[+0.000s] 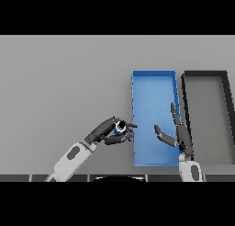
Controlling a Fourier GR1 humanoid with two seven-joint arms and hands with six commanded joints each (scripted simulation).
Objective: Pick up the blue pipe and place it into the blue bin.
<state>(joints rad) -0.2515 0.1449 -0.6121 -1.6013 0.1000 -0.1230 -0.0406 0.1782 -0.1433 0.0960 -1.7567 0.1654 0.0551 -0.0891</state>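
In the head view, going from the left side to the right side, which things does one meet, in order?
left hand holding the blue pipe → blue bin → right hand, at the blue bin's right wall → black bin.

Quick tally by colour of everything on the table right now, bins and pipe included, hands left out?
Blue: 2, the blue bin and the blue pipe, which is gripped in the left hand beside the bin.
Black: 1, the black bin to the right of the blue one.
Total: 3.
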